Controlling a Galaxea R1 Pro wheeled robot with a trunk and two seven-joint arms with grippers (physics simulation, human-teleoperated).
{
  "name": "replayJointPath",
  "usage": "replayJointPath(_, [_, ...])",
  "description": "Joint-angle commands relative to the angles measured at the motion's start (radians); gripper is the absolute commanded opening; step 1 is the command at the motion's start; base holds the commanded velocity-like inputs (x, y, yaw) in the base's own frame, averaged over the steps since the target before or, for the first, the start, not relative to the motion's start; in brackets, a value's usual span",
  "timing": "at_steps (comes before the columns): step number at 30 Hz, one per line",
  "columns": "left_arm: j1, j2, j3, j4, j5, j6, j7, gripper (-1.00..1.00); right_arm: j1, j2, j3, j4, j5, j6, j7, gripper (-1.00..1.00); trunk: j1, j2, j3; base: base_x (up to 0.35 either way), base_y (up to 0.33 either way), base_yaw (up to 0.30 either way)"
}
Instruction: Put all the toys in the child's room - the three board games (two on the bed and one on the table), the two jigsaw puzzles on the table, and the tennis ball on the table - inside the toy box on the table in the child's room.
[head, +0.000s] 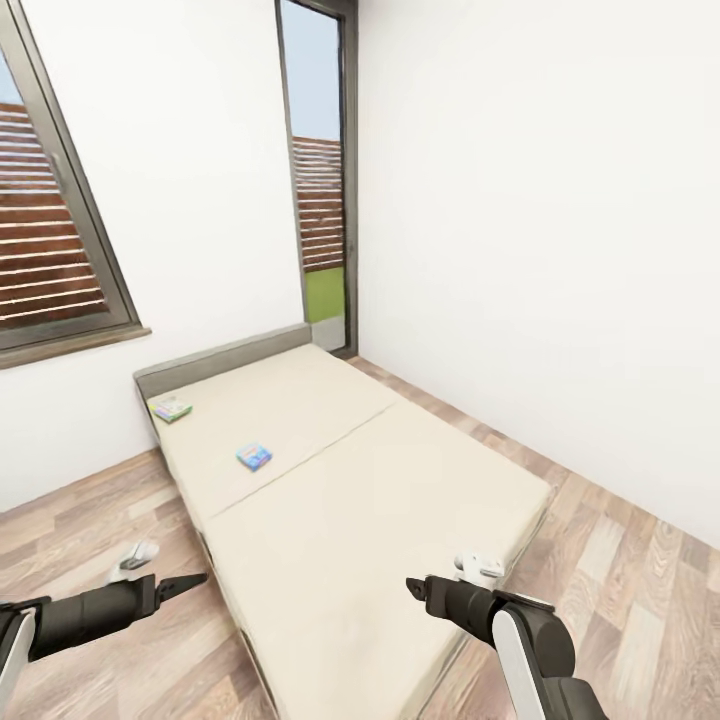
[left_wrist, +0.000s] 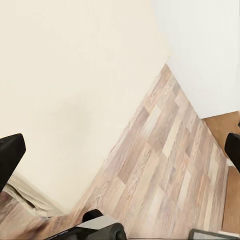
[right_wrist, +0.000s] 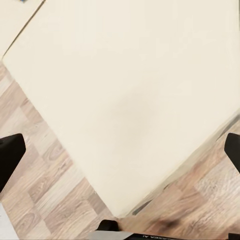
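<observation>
Two board games lie on the cream bed (head: 380, 500) near its headboard end: a green-printed flat box (head: 171, 408) close to the far left corner and a blue cartoon-printed one (head: 254, 457) a little nearer. My left gripper (head: 188, 583) hovers over the floor at the bed's near left side, open and holding nothing; its dark fingertips (left_wrist: 10, 155) sit wide apart. At the bed's near end my right gripper (head: 416, 588) is above the mattress (right_wrist: 125, 90), open and holding nothing, fingertips (right_wrist: 10, 155) spread. The table, toy box, jigsaw puzzles and tennis ball are out of view.
Wood-plank floor (head: 620, 560) runs along both sides of the bed. A white wall (head: 540, 250) stands close on the right. A large window (head: 50, 230) is on the left wall, and a tall glass door (head: 322, 180) is behind the grey headboard (head: 225, 358).
</observation>
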Motion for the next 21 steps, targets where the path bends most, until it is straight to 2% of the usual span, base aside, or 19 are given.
replayJointPath(1, [-0.001, 0.0, 0.001, 0.0, 0.004, 0.009, -0.001, 1.0, -0.001, 0.001, -0.002, -0.001, -0.004, 0.005, -0.001, 1.0, 0.001, -0.002, -0.002, 0.0, 0.283, -0.284])
replayJointPath(21, [-0.001, 0.0, 0.001, 0.0, 0.005, 0.009, -0.002, 1.0, -0.001, 0.001, -0.002, -0.001, -0.004, 0.005, -0.001, 1.0, 0.001, -0.002, -0.002, 0.0, 0.272, -0.284])
